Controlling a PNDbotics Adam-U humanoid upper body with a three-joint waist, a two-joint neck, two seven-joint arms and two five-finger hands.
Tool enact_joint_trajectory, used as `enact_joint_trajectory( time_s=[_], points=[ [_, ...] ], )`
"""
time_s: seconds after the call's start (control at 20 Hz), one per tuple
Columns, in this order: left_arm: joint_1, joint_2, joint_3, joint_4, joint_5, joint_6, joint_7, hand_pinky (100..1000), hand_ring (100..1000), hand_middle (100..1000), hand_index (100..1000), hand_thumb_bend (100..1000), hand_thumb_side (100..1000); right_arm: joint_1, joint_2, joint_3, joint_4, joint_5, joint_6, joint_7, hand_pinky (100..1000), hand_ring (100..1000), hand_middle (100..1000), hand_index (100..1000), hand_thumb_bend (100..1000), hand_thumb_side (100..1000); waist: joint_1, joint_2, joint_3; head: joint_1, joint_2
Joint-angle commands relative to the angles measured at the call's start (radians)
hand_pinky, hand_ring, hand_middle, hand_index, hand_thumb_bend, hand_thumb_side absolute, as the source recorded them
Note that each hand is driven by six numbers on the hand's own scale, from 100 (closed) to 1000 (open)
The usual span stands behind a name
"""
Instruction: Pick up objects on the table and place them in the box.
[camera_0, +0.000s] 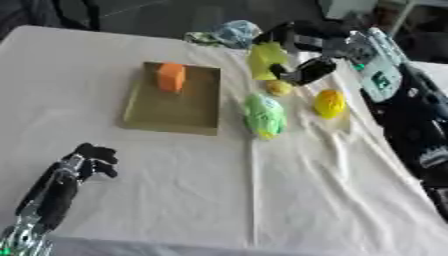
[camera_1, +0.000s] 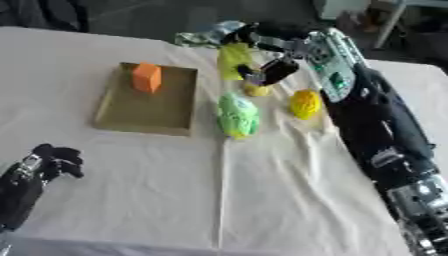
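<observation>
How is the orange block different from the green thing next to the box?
The orange block is boxy and stands upright inside the box; the green thing is rounded, longer, and lies on the white cloth outside it. Neither is touched by a robot hand.

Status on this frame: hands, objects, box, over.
Right hand shut on yellow block. Left hand idle, curled, lower left. Orange block in flat olive box; green toy and yellow ball remain on the cloth.

Block (camera_0: 171, 76) in box (camera_0: 175, 107)
</observation>
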Motion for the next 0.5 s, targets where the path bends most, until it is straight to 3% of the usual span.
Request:
enact_joint_trajectory(
  time_s=[0.05,0.4,0.5],
  points=[
    [-0.017,0.009,-0.01,-0.016,0.005,-0.002,-0.012,795,551,588,726,100,1000,-0.04,0.07,-0.034,0.033,0.119,0.014,-0.028,799,774,722,951,100,100,0.022,-0.004,0.011,-0.031,-0.003],
    [-0.036,0.012,-0.03,-0.017,0.011,0.0,-0.033,794,550,587,725,100,1000,-0.046,0.183,-0.087,0.066,0.344,0.062,-0.095,806,808,828,993,100,100,0.019,0.011,0.049,-0.083,-0.003],
    [-0.04,0.012,-0.032,-0.017,0.012,0.001,-0.036,795,550,587,725,100,1000,-0.038,0.202,-0.092,0.063,0.42,0.074,-0.134,812,823,858,1000,100,166,0.018,0.013,0.053,-0.092,-0.003]
  ],
)
